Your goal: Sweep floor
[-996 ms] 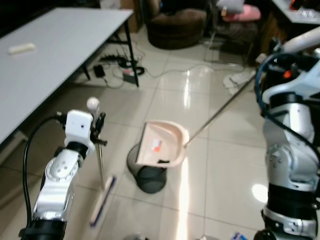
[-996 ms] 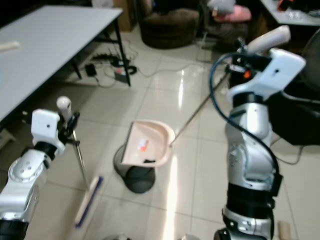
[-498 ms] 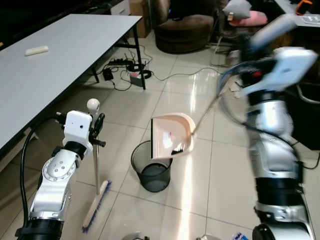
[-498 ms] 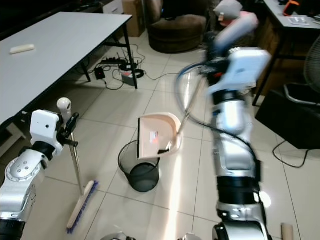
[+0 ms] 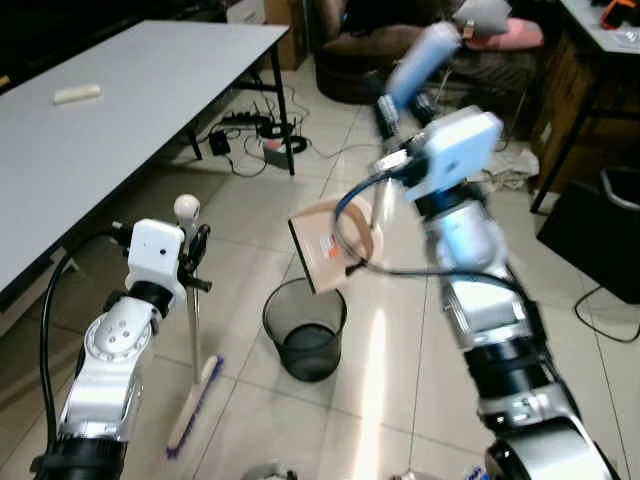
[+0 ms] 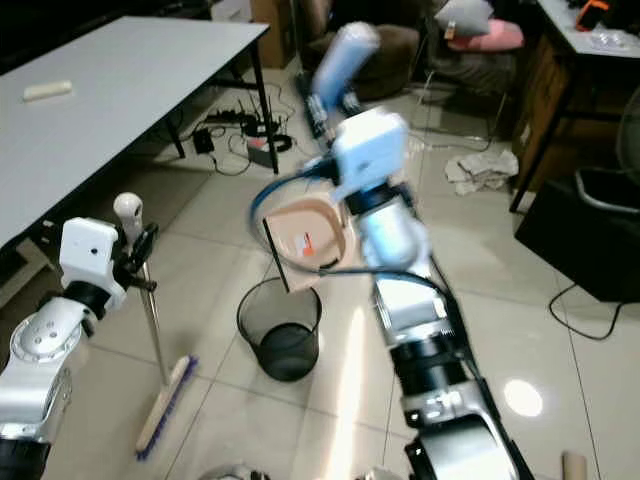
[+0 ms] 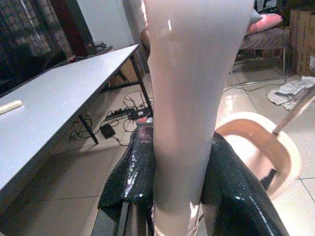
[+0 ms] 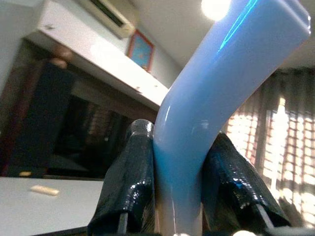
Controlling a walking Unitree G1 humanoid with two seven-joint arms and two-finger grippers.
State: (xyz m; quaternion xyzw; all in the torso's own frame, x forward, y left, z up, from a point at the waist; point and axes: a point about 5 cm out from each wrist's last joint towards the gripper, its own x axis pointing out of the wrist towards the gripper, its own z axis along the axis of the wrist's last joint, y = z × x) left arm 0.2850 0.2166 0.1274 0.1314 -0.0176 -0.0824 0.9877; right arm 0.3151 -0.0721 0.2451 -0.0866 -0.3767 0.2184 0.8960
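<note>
At upper left of the frame runs the grey surface (image 5: pixel 110 110). At centre, the raised right end effector (image 5: pixel 395 110) pinches the dustpan (image 5: pixel 335 245) handle, pan tipped above the bin (image 5: pixel 305 330). Lower left, the left end effector (image 5: pixel 190 262) clamps the upright broom (image 5: pixel 195 400), bristles on the floor.

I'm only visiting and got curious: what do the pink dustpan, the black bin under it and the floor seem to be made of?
The dustpan looks like smooth moulded plastic, pale pink with a soft sheen. The bin seems to be black wire mesh, probably metal: its wall shows a fine grid. The floor looks like glossy ceramic tile, with grout lines and bright reflections.
</note>
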